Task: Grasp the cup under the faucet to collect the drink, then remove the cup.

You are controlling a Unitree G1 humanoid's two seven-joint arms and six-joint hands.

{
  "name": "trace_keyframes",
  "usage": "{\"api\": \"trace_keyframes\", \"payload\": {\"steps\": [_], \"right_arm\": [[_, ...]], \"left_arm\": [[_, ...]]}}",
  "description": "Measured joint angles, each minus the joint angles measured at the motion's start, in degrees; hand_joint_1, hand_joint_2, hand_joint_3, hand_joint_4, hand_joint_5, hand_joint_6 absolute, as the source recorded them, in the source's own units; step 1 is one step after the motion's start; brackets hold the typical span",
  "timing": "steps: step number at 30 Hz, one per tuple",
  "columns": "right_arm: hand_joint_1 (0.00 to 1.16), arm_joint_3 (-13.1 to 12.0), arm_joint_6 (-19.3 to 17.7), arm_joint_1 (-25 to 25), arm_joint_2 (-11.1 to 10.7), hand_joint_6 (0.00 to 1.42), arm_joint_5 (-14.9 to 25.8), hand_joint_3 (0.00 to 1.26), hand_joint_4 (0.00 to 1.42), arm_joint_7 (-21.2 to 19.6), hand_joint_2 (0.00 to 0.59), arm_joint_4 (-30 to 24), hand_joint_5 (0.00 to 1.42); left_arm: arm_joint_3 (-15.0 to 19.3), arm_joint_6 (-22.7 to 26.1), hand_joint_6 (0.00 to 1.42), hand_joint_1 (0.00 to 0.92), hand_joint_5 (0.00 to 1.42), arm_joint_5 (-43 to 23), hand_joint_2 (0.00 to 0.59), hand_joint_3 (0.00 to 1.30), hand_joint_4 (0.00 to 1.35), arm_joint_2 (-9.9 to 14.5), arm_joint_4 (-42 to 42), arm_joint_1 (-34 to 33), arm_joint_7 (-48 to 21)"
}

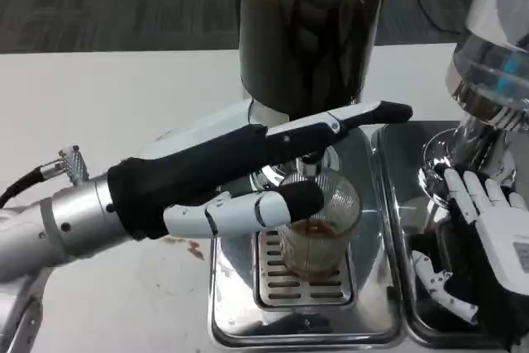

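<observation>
**Left hand at the cup under the faucet**

In the head view you see the left hand [248, 179] reaching in from the left side, its fingers stretched out toward the dispenser. One long finger points past the faucet [310, 163], while a lower finger stretches out by the clear ribbed cup [318, 225]. The hand does not grip the cup, but you cannot tell from here whether it touches it.

The cup stands upright on the slotted grate [289, 279] of the steel drip tray [248, 320], directly below the faucet, with a little brown drink in its bottom. Above it rises the dark drink tank [310, 31] of the dispenser.

Your right hand [488, 229] rests by the base of a second, clear-tanked dispenser [496, 64] on the right, fingers loosely apart and holding nothing.
</observation>
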Motion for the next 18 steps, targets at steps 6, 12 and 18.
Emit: {"api": "trace_keyframes", "payload": {"steps": [6,12,18], "right_arm": [[0.35,-3.2,-3.5,1.7,1.1,0.00,11.4,0.00,0.00,0.0,0.402,-1.5,0.00],[0.37,-7.1,-11.6,3.0,2.0,0.01,28.3,0.00,0.00,2.8,0.340,0.2,0.00],[0.47,-7.6,-15.7,2.2,1.6,0.03,36.7,0.00,0.00,8.0,0.242,3.3,0.00]], "left_arm": [[0.0,-0.2,0.00,0.000,0.00,0.1,0.281,0.05,0.00,0.1,0.0,0.0,0.0],[0.0,-0.2,0.00,0.000,0.00,0.1,0.275,0.05,0.00,0.2,0.0,0.0,0.0],[0.4,-0.2,0.00,0.000,0.00,0.0,0.274,0.06,0.00,0.2,0.1,0.1,0.0]]}}
